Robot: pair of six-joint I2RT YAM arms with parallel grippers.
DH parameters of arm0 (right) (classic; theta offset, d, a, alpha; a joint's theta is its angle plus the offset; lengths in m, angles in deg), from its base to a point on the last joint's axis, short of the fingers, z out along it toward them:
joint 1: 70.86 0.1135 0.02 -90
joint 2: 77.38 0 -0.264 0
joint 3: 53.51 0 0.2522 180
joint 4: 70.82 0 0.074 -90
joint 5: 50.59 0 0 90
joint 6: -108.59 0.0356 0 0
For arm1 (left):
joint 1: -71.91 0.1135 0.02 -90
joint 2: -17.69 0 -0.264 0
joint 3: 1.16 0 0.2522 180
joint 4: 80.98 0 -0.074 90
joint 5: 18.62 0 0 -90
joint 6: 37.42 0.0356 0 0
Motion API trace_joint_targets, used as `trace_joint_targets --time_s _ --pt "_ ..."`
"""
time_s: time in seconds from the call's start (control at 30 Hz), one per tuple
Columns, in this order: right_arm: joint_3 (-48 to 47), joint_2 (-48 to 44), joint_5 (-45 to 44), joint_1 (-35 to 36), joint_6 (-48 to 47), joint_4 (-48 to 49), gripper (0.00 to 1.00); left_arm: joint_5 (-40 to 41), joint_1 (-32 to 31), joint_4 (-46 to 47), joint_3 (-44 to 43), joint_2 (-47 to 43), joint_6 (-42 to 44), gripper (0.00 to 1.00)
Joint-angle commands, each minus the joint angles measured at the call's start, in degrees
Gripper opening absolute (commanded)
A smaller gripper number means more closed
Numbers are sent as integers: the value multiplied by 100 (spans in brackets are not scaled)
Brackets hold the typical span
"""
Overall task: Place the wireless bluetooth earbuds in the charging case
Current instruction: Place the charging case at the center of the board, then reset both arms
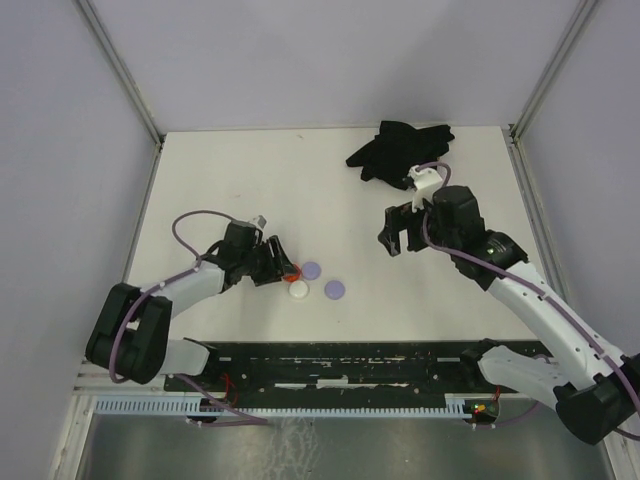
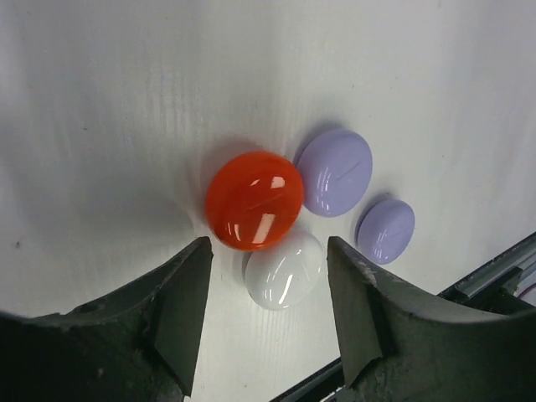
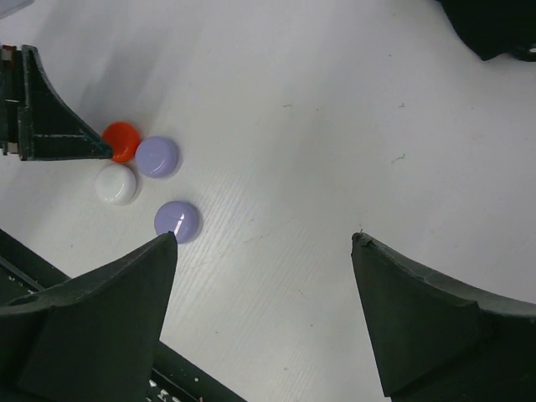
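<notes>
Four glossy domed discs lie close together on the white table: a red disc (image 1: 291,272) (image 2: 255,199), a white disc (image 1: 298,291) (image 2: 285,270) and two lavender discs (image 1: 311,270) (image 1: 334,290). Each looks like a shut shell; I cannot tell which is the charging case. The earbuds are out of view. My left gripper (image 1: 281,268) (image 2: 268,251) is open just left of the red disc, holding nothing; in its wrist view the white disc shows in the gap. My right gripper (image 1: 396,236) (image 3: 264,237) hangs open and empty, well right of the discs.
A crumpled black cloth (image 1: 400,148) (image 3: 494,25) lies at the back right of the table. A black rail (image 1: 350,362) runs along the near edge. Grey walls close in the left, right and back sides.
</notes>
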Motion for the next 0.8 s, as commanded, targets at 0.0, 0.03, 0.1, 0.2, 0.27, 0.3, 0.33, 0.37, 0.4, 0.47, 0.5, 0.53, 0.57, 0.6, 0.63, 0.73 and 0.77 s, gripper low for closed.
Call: trace_joint_targets --time_s 0.0,0.03,0.1,0.2,0.27,0.3,0.33,0.37,0.4,0.47,0.5,0.53,0.57,0.6,0.63,0.73,0.77 --pt "-160 -335 -831 -16 -110 -473 93 741 10 -588 -63 -917 -88 66" --pt "-193 -382 -989 -8 -130 -586 93 909 10 -784 -99 -1143 -81 67" --pt "-191 -563 -1331 -9 -132 -769 94 1294 10 -1237 -241 -1598 -98 71" --pt "-130 -808 -1981 -9 -18 -955 96 1760 10 -1928 -555 -2339 -74 79" --pt "-86 -983 -2447 -15 66 -1075 97 2089 10 -2391 -810 -2855 -48 89" --pt "-47 -1079 -2708 -19 104 -1114 100 2272 10 -2615 -940 -3081 -9 99" --pt "-2 -1181 -2921 -12 128 -1138 99 2434 10 -2816 -1072 -3345 35 100" --pt "41 -1275 -3091 -9 148 -1139 99 2630 10 -2999 -1177 -3564 84 99" --pt "76 -1367 -3230 -14 160 -1143 99 2787 16 -3161 -1302 -3823 143 99" --pt "172 -1561 -3501 -16 224 -1092 99 3261 16 -3401 -1409 -4302 210 99" --pt "219 -1654 -3647 -12 259 -1085 99 3462 13 -3455 -1435 -4634 238 99" --pt "268 -1746 -3761 -18 290 -1072 99 3623 10 -3487 -1450 -4867 292 99" --pt "319 -1853 -3856 -13 298 -1064 99 3735 10 -3494 -1456 -5101 373 99" --pt "364 -1956 -3911 -10 299 -1040 99 3812 10 -3492 -1454 -5325 481 99" --pt "436 -2053 -3909 -8 280 -1006 99 3895 10 -3490 -1457 -5519 565 99" --pt "586 -2323 -3926 -13 275 -881 99 4133 10 -3455 -1428 -6065 720 99" --pt "610 -2376 -3921 -14 281 -863 99 4165 10 -3433 -1430 -6221 759 99"
